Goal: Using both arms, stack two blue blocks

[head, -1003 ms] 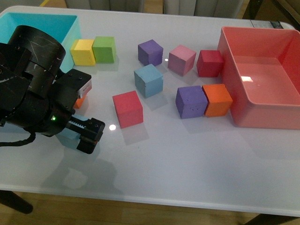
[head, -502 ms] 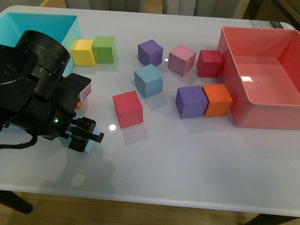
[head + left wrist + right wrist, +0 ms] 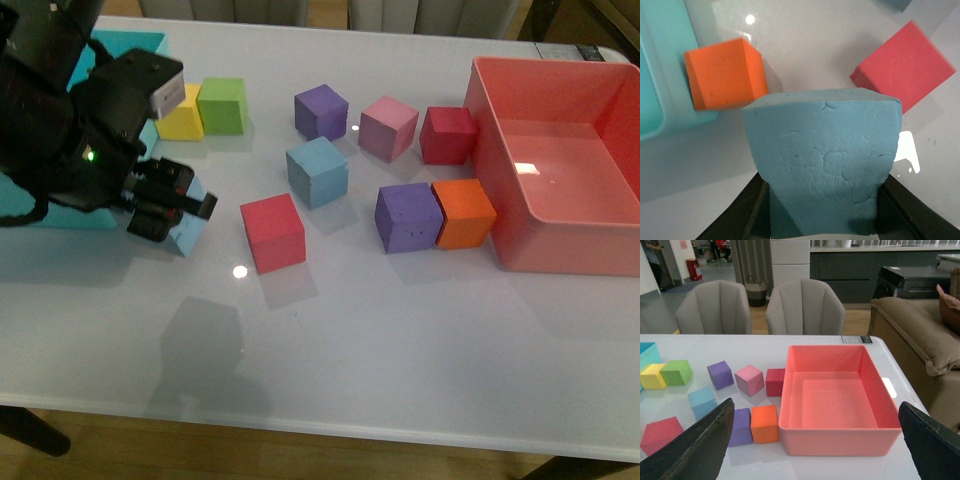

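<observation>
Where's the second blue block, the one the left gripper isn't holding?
The loose blue block sits near the middle of the table in the front view, between a purple block behind it and a red block nearer the robot.

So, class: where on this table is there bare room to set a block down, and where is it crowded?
The near strip of the table, in front of the near red block and near purple block, is bare. Between the green block and the pink bin, the blocks crowd together.
</observation>
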